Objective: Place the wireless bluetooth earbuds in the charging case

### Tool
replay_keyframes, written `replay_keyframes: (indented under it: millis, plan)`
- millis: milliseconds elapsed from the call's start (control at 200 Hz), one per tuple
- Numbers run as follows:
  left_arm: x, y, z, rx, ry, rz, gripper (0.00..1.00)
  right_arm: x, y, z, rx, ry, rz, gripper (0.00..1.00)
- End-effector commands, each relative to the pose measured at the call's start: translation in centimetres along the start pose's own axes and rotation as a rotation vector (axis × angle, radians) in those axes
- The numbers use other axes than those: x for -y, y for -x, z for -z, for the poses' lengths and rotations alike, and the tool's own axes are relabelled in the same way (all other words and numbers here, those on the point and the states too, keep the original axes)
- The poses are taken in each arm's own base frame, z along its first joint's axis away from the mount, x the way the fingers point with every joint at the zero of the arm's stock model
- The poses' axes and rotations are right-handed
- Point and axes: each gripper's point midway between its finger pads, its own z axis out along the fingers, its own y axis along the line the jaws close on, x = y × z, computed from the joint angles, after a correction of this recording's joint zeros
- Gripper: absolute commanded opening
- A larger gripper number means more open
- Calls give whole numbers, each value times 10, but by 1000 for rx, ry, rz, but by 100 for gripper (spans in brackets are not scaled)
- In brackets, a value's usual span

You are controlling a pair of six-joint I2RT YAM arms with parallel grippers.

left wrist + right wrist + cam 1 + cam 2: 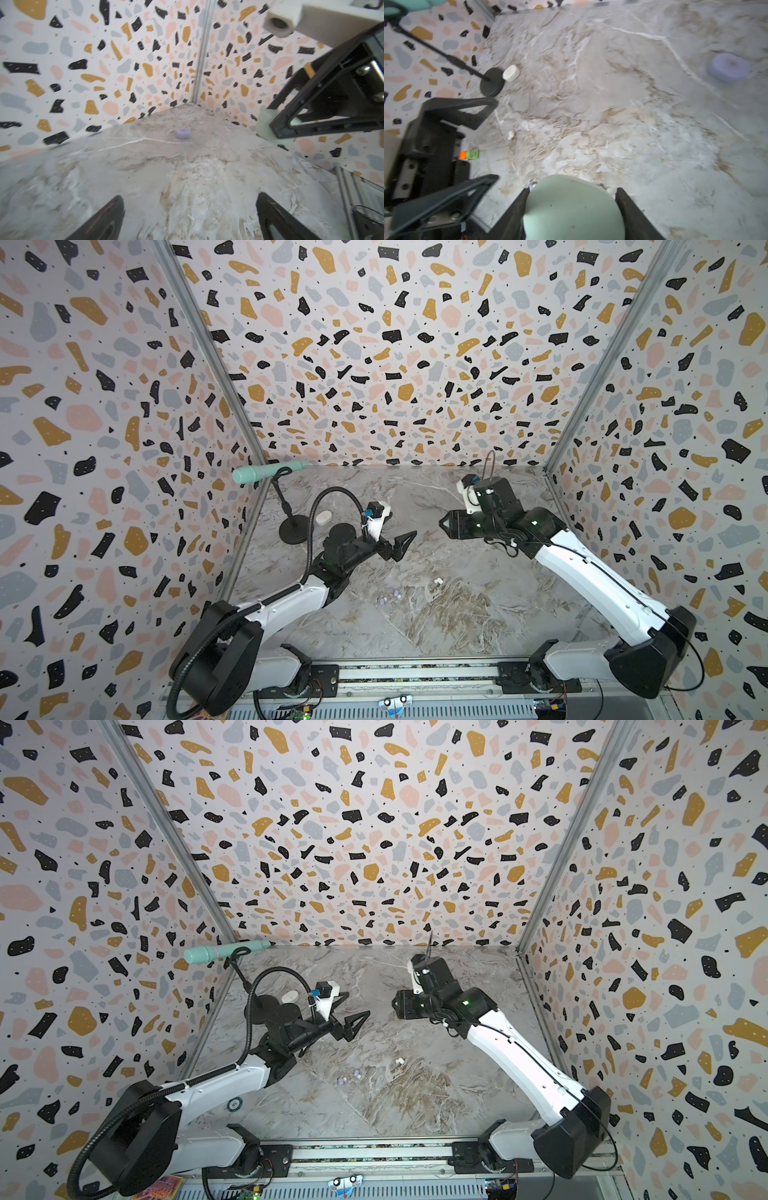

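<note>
Currently the right gripper (pixel 572 190) is clamping a mint-green charging case (pixel 571 209) over the table (pixel 612 108), while the left gripper (pixel 190 197) is gaping wide, empty.

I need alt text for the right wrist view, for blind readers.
The right gripper holds a mint-green case. On the marble table beyond lie a white case, a white earbud and a lavender case.

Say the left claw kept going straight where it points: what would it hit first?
Probably the wall at the far corner, after passing over the lavender case; the right gripper, holding a mint case, sits off to one side.
</note>
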Motion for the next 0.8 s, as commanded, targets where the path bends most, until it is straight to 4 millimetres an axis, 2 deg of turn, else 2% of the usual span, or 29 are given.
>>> replay_keyframes:
  millis: [0,160,295,360,526,796]
  plan:
    - [-26,2,8,-49,174,-20,100,47,-6,-1,56,-83,-71,53]
    - [-39,3,11,-85,251,-7,100,115,-38,-18,58,-194,-201,53]
    - [-46,6,15,-70,290,20,100,160,-74,-37,25,-294,-276,53]
    - [-49,7,17,-64,303,29,100,175,-92,-47,-3,-327,-305,53]
    - [-51,5,19,-65,301,34,100,195,-119,-58,-36,-409,-343,53]
    - [-56,2,20,-72,314,37,100,205,-147,-67,-98,-445,-377,53]
